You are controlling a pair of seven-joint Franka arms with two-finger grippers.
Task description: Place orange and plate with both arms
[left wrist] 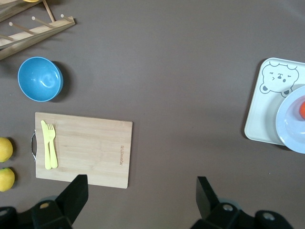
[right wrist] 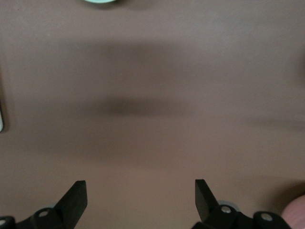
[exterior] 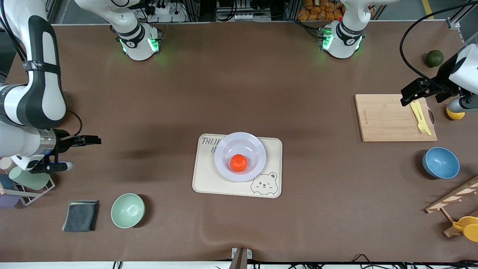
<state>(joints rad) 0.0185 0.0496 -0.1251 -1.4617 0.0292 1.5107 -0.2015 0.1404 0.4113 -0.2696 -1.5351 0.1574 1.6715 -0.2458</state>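
The orange point(exterior: 239, 163) lies in the middle of the pale plate point(exterior: 221, 157), which sits on the cream bear-print tray point(exterior: 209, 181) at the table's centre. The left wrist view catches the plate point(left wrist: 291, 136) and a sliver of the orange point(left wrist: 302, 110) at its edge. My left gripper point(exterior: 407, 96) point(left wrist: 141, 188) hangs open and holds nothing, over the table by the cutting board at the left arm's end. My right gripper point(exterior: 91, 140) point(right wrist: 140, 191) is open too, with nothing in it, over bare brown table at the right arm's end.
A wooden cutting board point(exterior: 394, 117) carries a yellow fork point(exterior: 420, 116). Near it are a blue bowl point(exterior: 441, 163), a lemon point(exterior: 455, 114), a dark green fruit point(exterior: 434, 58) and a wooden rack point(exterior: 453, 200). A green bowl point(exterior: 127, 210), grey cloth point(exterior: 81, 215) and cup rack point(exterior: 26, 179) sit at the right arm's end.
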